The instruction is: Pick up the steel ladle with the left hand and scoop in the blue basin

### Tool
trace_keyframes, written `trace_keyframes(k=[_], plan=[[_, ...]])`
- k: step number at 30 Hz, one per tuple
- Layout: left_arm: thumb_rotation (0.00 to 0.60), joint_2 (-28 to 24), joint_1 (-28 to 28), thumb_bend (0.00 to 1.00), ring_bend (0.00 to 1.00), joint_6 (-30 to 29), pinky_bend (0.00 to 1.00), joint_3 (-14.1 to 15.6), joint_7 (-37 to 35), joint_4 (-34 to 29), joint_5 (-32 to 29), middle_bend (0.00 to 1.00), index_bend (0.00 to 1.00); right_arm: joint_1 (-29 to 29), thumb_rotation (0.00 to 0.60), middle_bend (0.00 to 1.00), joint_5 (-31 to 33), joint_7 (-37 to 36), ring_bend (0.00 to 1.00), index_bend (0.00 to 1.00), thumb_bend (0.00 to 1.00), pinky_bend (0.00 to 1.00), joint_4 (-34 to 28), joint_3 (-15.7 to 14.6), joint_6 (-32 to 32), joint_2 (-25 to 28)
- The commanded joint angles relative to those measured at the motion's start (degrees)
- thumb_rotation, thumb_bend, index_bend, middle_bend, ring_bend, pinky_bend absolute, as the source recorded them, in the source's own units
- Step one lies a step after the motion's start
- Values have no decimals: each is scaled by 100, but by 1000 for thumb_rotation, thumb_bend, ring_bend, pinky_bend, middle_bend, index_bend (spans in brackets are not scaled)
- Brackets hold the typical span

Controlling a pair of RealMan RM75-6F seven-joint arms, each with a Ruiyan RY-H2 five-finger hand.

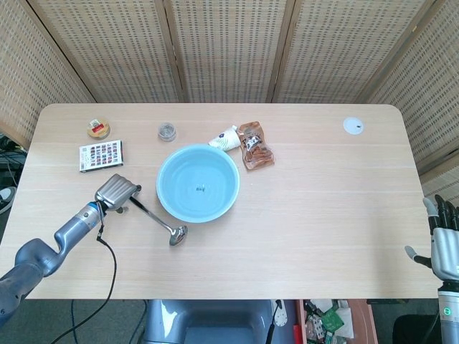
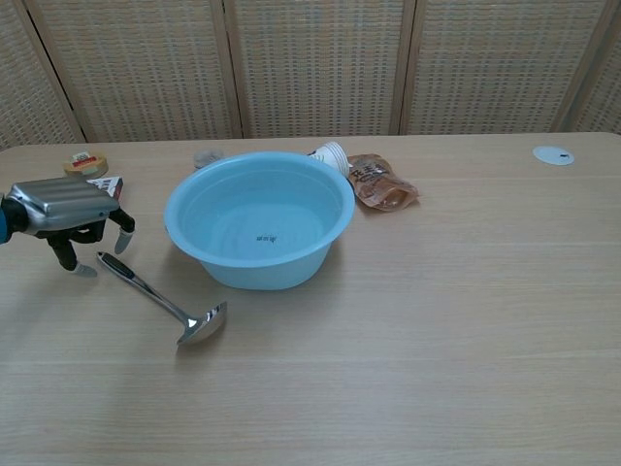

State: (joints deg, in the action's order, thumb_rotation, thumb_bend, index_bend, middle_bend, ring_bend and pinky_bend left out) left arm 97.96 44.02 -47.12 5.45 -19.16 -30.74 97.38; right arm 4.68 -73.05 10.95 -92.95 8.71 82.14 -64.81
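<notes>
Two hands in view. Left hand [image 2: 66,209] hovers over the black handle end of the ladle [image 2: 163,300], fingers spread and pointing down, holding nothing. Ladle lies flat on the worktop [image 1: 323,215], handle toward the left hand, bowl toward the front edge, just left of the blue basin [image 1: 198,183]. Basin sits mid-worktop; white tube [image 1: 224,138] and brown pouch [image 1: 255,145] just behind its rim. Card [image 1: 101,155] lies behind the left hand. Right hand [image 1: 445,240] hangs off the worktop's right front corner, fingers apart, nothing in it. Wide bare wood right of the basin.
</notes>
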Motion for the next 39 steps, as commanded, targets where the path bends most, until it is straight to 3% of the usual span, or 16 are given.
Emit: trace_keyframes(k=[1,29,32,36,39], plan=[[600,119,9,311,981,-36,1000,58,-99,128,11,1000,498,7,600,0,0,1,0,0,0,0,-7,-4,-10,4],[600,559,370,326,981,299,1000,393,3,454,136,1000,520,26,600,0,94,-75,0,0,0,0,7,-14,-93,41],[600,567,415,328,981,407,1000,430,5,441,140,1000,606,28,600,0,89,-86,0,0,0,0,4,-19,-98,43],[600,561,441,386,981,415,1000,428,68,430,119,1000,839,23,600,0,81,-112,0,0,0,0,-2,-20,-87,51],[600,514,433,414,981,347,1000,409,154,390,91,1000,915,19,600,0,76,-132,0,0,0,0,-4,-25,-84,60]])
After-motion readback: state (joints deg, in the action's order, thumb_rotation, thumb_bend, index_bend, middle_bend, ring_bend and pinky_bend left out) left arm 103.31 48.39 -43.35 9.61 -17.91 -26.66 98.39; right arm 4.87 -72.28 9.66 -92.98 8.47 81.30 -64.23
